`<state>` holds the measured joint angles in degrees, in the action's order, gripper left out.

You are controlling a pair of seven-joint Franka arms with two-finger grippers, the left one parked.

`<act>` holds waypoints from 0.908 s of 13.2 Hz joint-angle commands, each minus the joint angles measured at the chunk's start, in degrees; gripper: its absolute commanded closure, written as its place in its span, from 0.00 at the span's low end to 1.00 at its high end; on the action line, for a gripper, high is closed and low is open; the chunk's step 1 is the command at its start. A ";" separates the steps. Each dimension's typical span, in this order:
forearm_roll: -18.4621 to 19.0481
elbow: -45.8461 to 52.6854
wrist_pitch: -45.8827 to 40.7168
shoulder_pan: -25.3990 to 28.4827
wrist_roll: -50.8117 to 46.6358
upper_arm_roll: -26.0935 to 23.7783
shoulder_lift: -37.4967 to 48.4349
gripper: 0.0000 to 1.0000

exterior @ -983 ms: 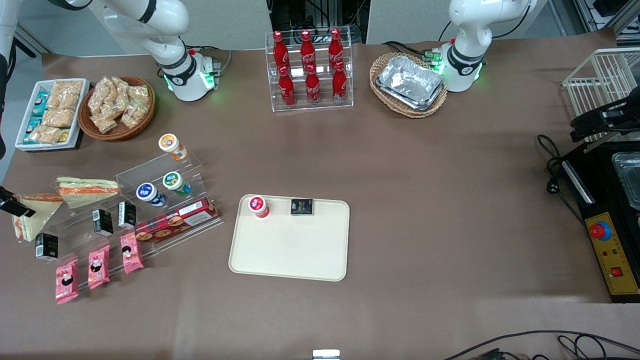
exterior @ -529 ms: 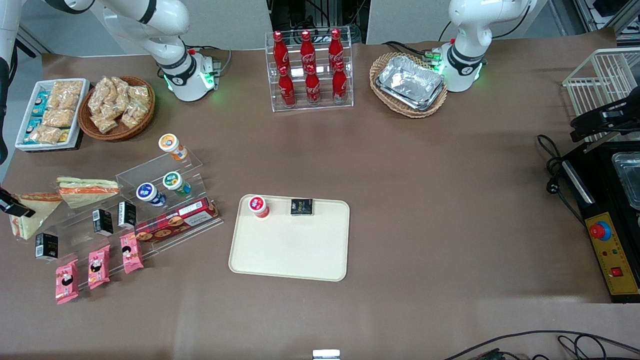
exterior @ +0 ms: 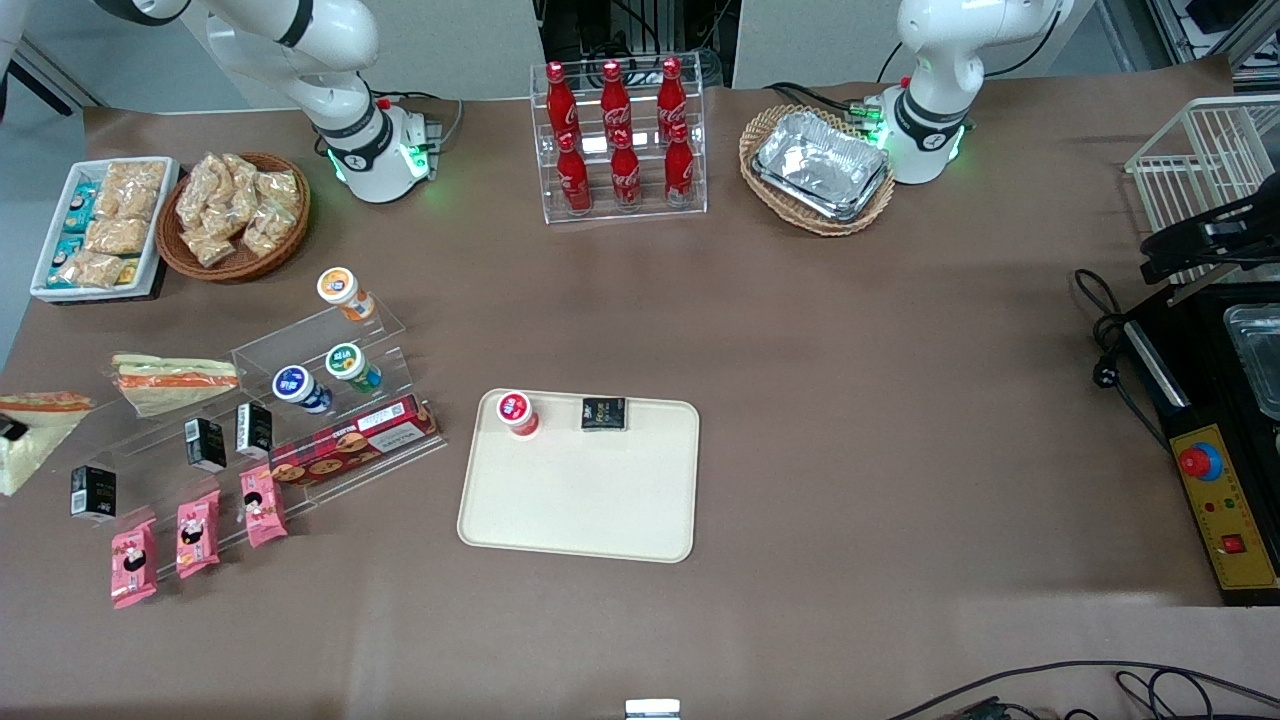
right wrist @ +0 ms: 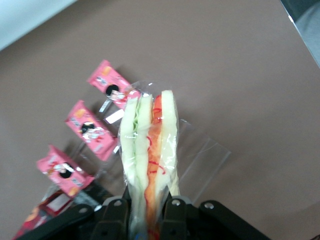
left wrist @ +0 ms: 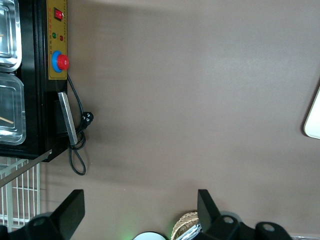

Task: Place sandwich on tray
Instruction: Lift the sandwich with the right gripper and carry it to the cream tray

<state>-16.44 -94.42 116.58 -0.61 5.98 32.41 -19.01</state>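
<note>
My right gripper (right wrist: 148, 210) is shut on the sandwich (right wrist: 150, 150), a wrapped wedge of white bread with red-orange filling along its cut edge, held above the brown table. In the front view the sandwich (exterior: 35, 435) shows at the frame's edge toward the working arm's end, with only a dark bit of the gripper (exterior: 10, 428) on it. The cream tray (exterior: 580, 500) lies mid-table, nearer the front camera than the bottle rack, with a red-capped cup (exterior: 517, 412) and a black packet (exterior: 604, 413) on it.
A second wedge with a broad orange band (exterior: 170, 380) rests on the clear tiered stand (exterior: 300, 430) with cups, black cartons and a biscuit box. Pink snack packs (exterior: 190, 530) lie in front of it; they also show in the right wrist view (right wrist: 92, 132). Cola rack (exterior: 618, 140), foil trays (exterior: 820, 165).
The gripper has carried the sandwich off the stand, toward the working arm's end of the table and slightly nearer the front camera, almost out of the front view.
</note>
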 commanded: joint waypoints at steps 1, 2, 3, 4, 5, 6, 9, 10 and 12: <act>-1.84 3.45 -3.11 5.77 -8.83 0.02 0.63 0.95; -1.58 3.80 -3.46 8.75 -14.19 0.02 0.64 0.95; -1.49 4.50 -4.51 11.74 -19.98 0.11 0.64 0.95; -1.32 5.20 -5.56 14.73 -26.65 0.11 0.64 0.95; -1.23 5.65 -5.83 17.98 -33.77 0.11 0.64 0.95; -1.05 5.65 -5.75 21.40 -41.15 0.11 0.29 0.95; -0.88 6.78 -4.44 30.03 -59.37 0.11 -2.69 0.95; -0.88 7.40 -4.17 31.70 -63.94 0.11 -3.66 0.95; -0.96 7.85 -3.91 36.09 -73.43 0.11 -5.33 0.95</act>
<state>-17.09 -89.31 112.87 31.70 -57.15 31.54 -21.15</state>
